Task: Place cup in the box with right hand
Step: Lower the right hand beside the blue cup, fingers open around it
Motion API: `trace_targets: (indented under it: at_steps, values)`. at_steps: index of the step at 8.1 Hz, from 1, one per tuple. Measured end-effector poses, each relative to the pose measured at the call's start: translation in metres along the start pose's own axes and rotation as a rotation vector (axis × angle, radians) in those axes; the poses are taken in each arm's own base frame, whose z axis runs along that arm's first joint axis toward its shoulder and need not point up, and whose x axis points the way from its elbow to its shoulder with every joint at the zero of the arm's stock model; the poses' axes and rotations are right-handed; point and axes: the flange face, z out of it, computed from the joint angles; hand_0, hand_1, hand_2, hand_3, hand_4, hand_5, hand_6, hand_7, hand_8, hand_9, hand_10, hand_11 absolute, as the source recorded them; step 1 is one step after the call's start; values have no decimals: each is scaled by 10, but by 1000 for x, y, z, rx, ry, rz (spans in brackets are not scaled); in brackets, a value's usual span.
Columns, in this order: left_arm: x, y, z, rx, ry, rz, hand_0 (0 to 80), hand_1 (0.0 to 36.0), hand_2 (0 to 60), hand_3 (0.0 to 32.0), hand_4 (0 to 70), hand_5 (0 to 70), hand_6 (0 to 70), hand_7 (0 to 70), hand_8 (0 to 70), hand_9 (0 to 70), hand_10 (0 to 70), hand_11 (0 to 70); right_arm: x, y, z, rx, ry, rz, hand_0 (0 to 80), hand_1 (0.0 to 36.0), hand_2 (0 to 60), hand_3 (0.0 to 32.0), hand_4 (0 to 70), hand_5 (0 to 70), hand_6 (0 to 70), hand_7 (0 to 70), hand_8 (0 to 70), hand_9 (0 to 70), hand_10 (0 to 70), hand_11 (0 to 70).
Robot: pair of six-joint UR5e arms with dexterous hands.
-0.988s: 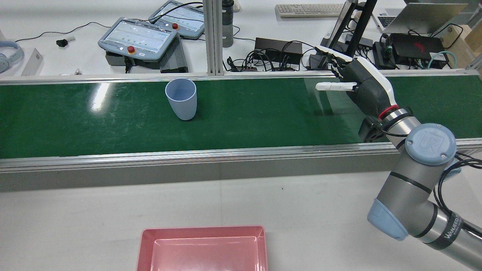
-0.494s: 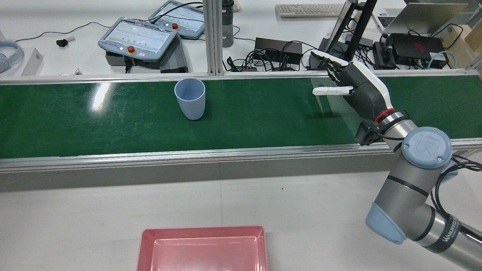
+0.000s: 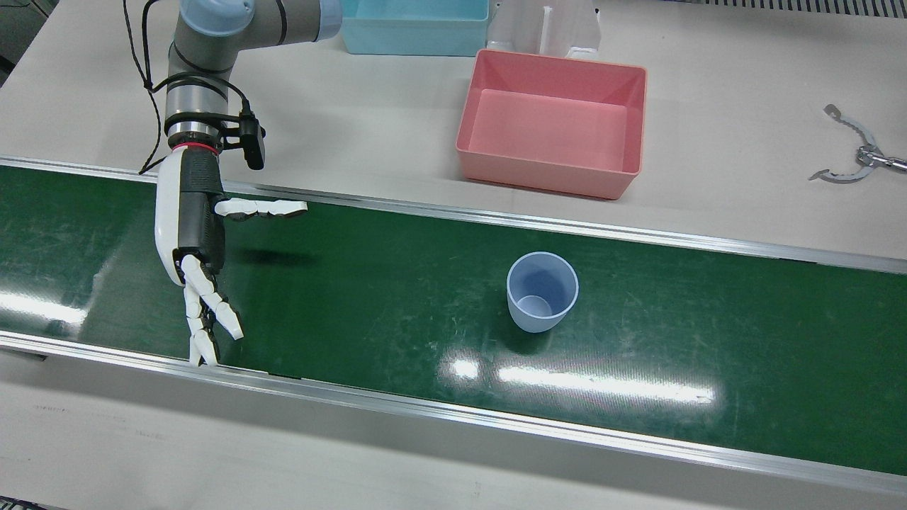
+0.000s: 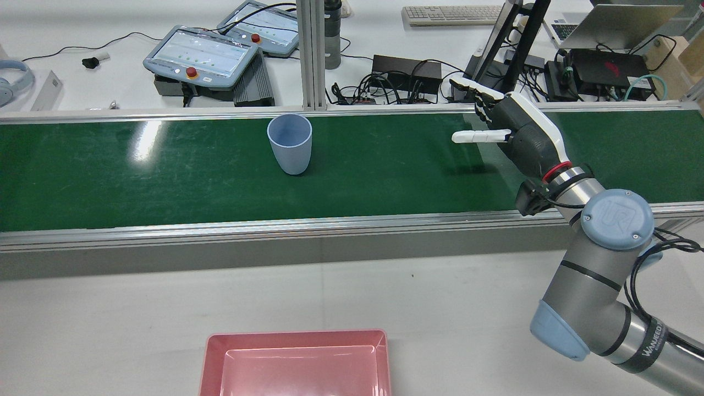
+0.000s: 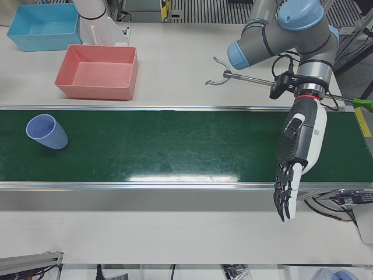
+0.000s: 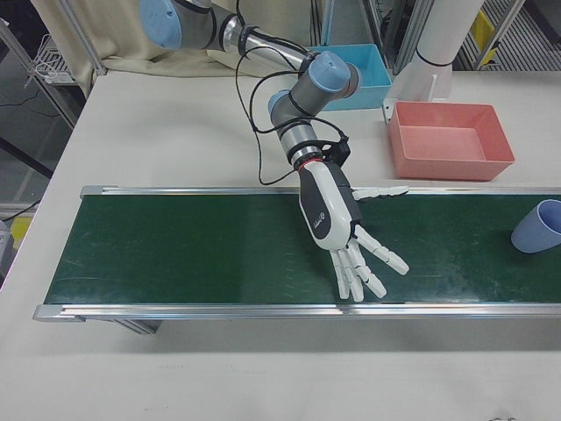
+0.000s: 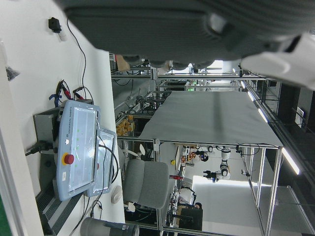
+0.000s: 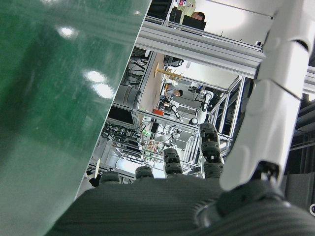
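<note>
A light blue cup [image 3: 542,290] stands upright on the green conveyor belt [image 3: 397,304]; it also shows in the rear view [image 4: 290,143], the left-front view [image 5: 46,132] and the right-front view [image 6: 536,226]. My right hand [image 3: 191,241] is open and empty, fingers spread, just above the belt and well apart from the cup, as the rear view [image 4: 517,132] and right-front view [image 6: 337,219] show. The empty pink box [image 3: 545,173] sits on the table beside the belt [image 4: 297,335]. My left hand [image 5: 297,151] is open over the belt's other end.
A blue box [image 3: 414,28] stands behind the pink one. A metal tool [image 3: 857,156] lies on the table. Teach pendants [image 4: 201,55] and cables sit beyond the belt's far rail.
The cup has travelled along the belt toward my right hand. My right hand has shifted slightly toward the cup, still open.
</note>
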Motion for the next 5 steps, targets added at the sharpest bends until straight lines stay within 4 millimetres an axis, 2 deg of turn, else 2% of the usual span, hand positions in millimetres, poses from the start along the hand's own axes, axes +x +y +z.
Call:
trace_targets:
  at_steps: [5]
  values:
    - [0,0,0,0,0,0,0,0,0,0,0,0,0,0,0,0,0,0,3,5,3,-2,-54,16,496,191,34,0,0,51,41,125,4,38,0,0]
